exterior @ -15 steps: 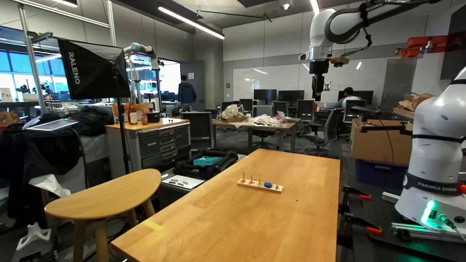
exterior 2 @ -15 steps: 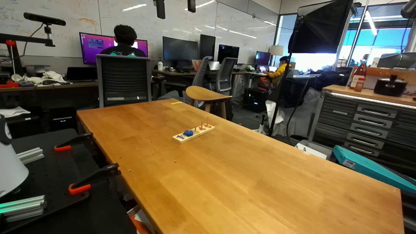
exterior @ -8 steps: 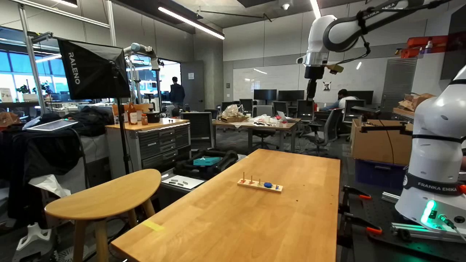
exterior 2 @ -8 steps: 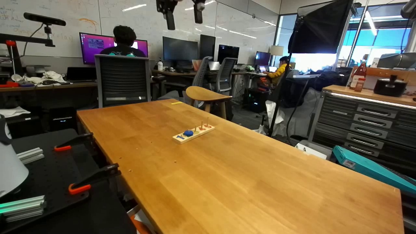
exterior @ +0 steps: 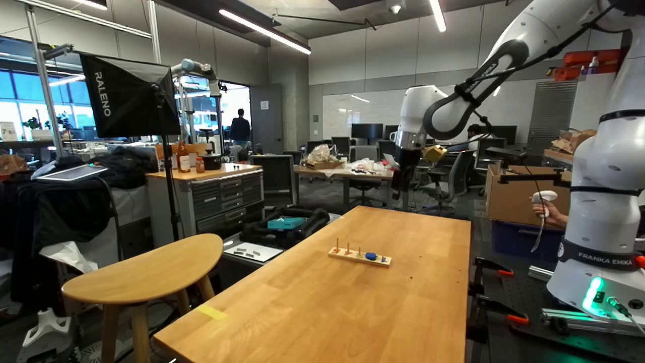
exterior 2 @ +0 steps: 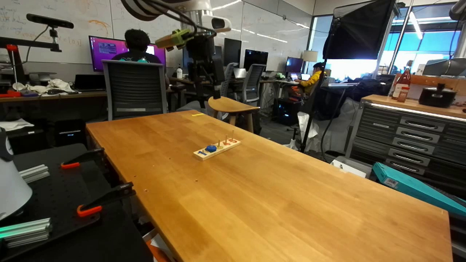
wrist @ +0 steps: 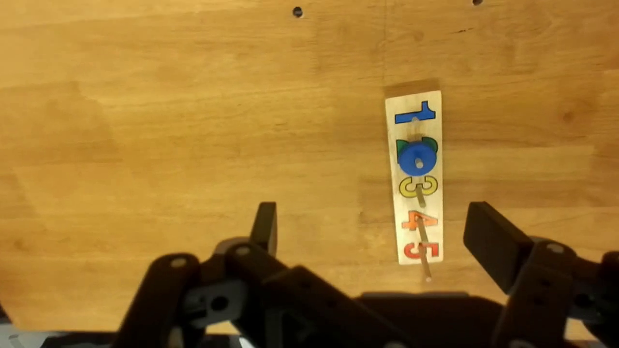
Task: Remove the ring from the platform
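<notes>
The platform is a light wooden base with the numbers 1 to 5 and upright pegs. It lies on the table in the wrist view and in both exterior views. The ring is a blue disc on the peg at number 2, in the wrist view and both exterior views. My gripper is open and empty. It hangs well above the table in both exterior views. In the wrist view, the platform's lower part shows between the fingers, nearer the right one. The ring shows beyond the fingertips.
Bare pegs stand at the other numbers, taller toward 5. The wooden table carries a yellow tape strip. Orange-tipped clamps sit at the table's robot-side edge. A wooden stool stands beside the table. A hand holds a white controller.
The arm has come down and swung out, lowering the gripper; it now hangs fully in both exterior views. A hand with a controller has appeared behind the robot base. Ring and platform have not moved.
</notes>
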